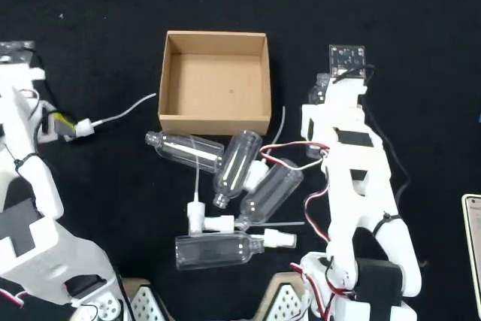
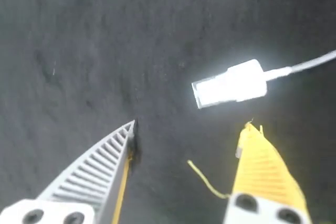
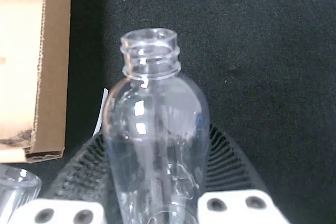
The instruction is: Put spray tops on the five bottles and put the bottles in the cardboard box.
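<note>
Here, bottle point(image 3: 152, 103) within right pincer point(image 3: 157, 142).

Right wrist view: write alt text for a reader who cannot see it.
A clear bottle, its threaded neck open with no spray top, sits gripped in the right end effector. A corner of the cardboard box stands close beside it on the black table.

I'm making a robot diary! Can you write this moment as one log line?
left fingers: open beside spray top | right fingers: shut on bottle without top | cardboard box: no bottles inside
</note>
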`<state>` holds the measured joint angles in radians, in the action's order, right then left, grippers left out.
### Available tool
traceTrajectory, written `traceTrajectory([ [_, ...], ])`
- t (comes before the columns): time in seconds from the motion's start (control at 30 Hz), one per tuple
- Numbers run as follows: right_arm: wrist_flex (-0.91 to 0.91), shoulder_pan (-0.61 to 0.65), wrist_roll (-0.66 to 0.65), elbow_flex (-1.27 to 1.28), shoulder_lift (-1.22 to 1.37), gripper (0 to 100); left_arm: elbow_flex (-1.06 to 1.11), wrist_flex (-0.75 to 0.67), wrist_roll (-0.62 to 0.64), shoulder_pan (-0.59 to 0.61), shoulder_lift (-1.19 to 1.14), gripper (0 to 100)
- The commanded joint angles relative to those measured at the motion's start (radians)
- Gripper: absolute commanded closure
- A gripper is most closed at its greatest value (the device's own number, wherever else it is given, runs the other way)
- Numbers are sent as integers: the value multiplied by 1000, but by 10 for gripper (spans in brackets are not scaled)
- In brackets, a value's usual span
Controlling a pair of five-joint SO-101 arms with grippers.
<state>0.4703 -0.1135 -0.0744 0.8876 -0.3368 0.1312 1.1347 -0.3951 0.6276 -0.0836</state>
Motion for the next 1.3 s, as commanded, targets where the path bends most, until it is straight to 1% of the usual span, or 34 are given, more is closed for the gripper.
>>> traceTrajectory([
  [0.0,-23,-25,6,-5,-2,928,-108,64,279,-33,11,711],
  [0.13,-23,-25,6,-5,-2,928,-101,61,689,-110,11,710],
  [0.2,-23,-25,6,-5,-2,928,-96,69,856,-143,11,710],
  [0.27,-23,-25,6,-5,-2,928,-77,61,962,-162,11,710],
  [0.33,-23,-25,6,-5,-2,928,-68,51,1039,-165,9,710],
  [0.4,-23,-25,6,-5,-2,928,-50,8,1096,-156,-12,710],
  [0.5,-23,-25,6,-5,-2,928,-41,-23,1138,-134,-81,710],
  [0.63,-23,-25,5,-5,-2,928,-51,-23,1140,-136,-207,710],
  [0.77,-23,-25,5,-5,-2,928,-117,-17,1142,-128,-285,710],
  [1.1,-23,-26,5,-5,-2,928,-191,-15,1142,-130,-354,718],
  [1.17,-23,-26,5,-5,-2,928,-188,-15,1142,-130,-354,759],
  [1.27,-23,-26,5,-5,-2,928,-186,-14,1142,-134,-354,859],
])
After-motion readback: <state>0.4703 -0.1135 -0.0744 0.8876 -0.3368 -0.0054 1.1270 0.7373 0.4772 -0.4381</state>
